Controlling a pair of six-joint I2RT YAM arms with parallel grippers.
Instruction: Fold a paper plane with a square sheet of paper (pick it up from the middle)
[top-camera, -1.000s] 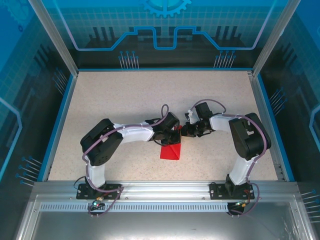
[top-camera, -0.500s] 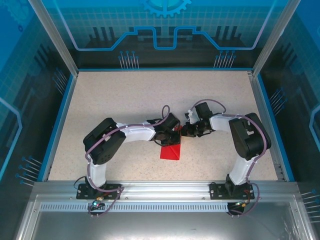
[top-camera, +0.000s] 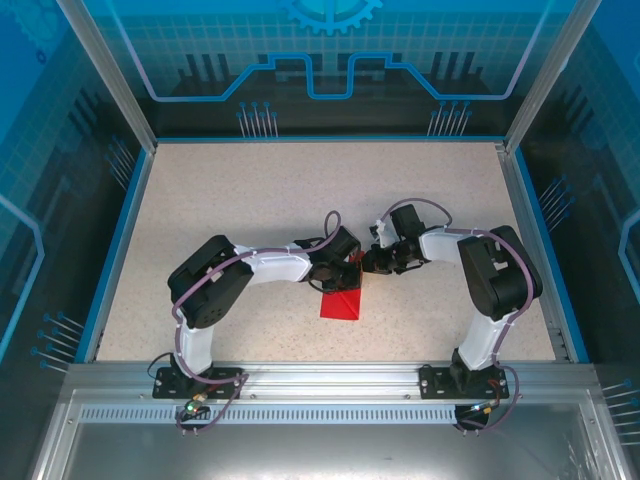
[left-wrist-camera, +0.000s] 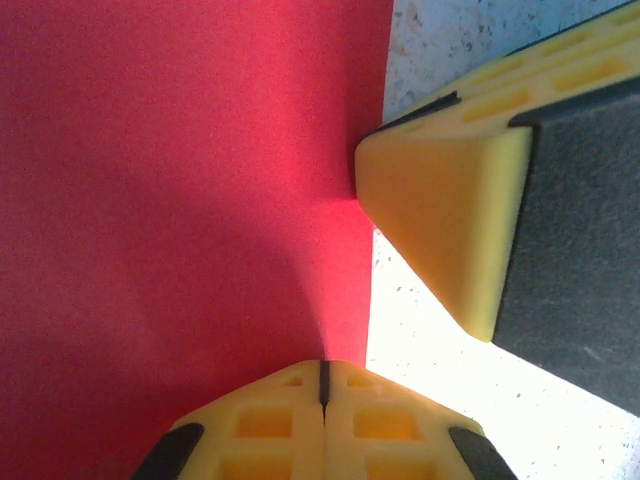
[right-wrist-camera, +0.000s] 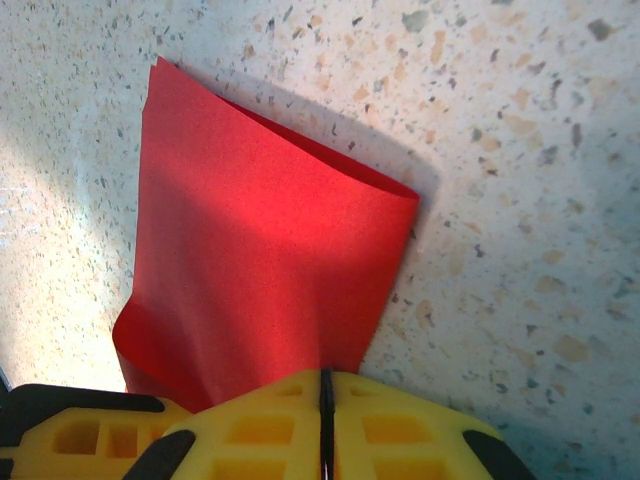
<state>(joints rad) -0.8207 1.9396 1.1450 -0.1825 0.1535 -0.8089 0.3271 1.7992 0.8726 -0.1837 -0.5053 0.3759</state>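
The square sheet of paper is bright red, folded into a smaller pointed shape, and lies at the table's middle front. Both grippers meet at its right edge. My left gripper is shut, its tips resting on the red paper close to that edge. My right gripper is shut on the paper's edge, and the red sheet rises from the table into its jaws. One yellow finger of the right gripper touches the paper's border in the left wrist view. No finished paper plane is in view.
The speckled table has a blue rim and glass walls around it. A metal rail runs along the near edge by both arm bases. A yellow finger of the left gripper shows low left in the right wrist view.
The left arm's elbow has shifted slightly right. The paper and the right arm have stayed where they were.
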